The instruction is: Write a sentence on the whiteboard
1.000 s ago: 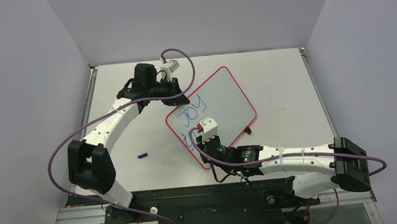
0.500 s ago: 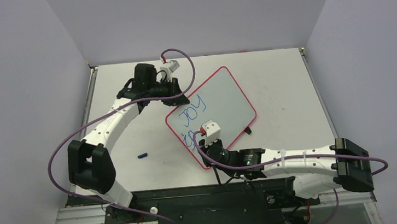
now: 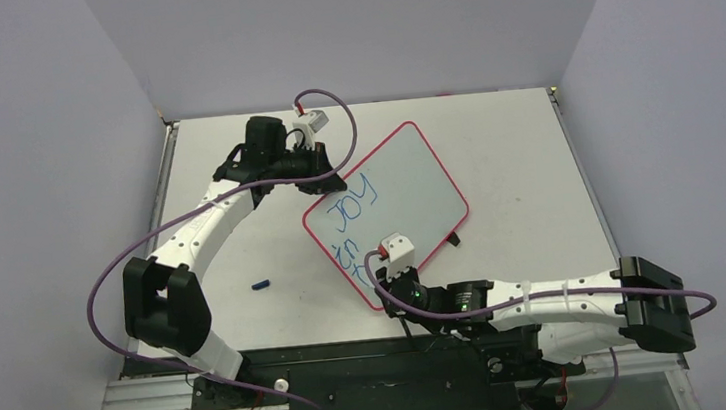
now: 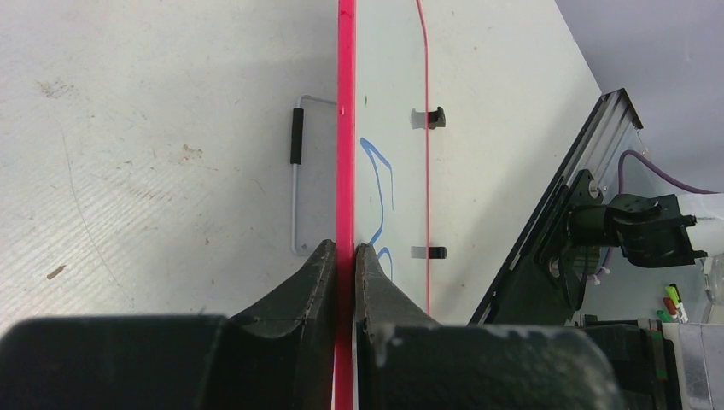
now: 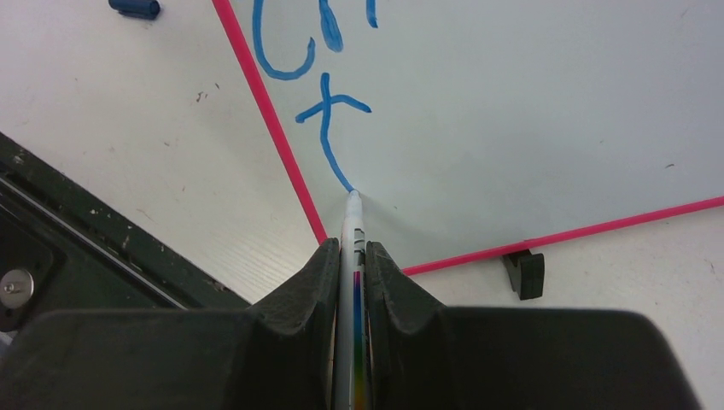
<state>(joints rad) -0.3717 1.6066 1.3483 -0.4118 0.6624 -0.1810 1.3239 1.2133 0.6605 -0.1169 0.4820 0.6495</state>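
The whiteboard [image 3: 407,186], white with a thin red-pink frame, lies askew on the table and carries blue letters. In the left wrist view its frame [image 4: 345,128] runs straight between my fingers. My left gripper [image 4: 343,249] is shut on that frame partway along the board's far edge. My right gripper [image 5: 352,248] is shut on a white marker [image 5: 353,226]. The marker's tip touches the board at the lower end of a blue "t" stroke [image 5: 329,137], close to the board's near corner. From above, the right gripper [image 3: 394,274] sits over that near corner.
A small blue marker cap [image 3: 262,284] lies on the table left of the board, also seen as the cap [image 5: 135,8] in the right wrist view. A black foot [image 5: 523,273] sticks out under the board's near edge. A wire stand [image 4: 297,175] lies behind the board.
My right gripper has slid toward the near edge with the marker, drawing the stroke down toward the board's near corner. The left arm and the board have stayed still.
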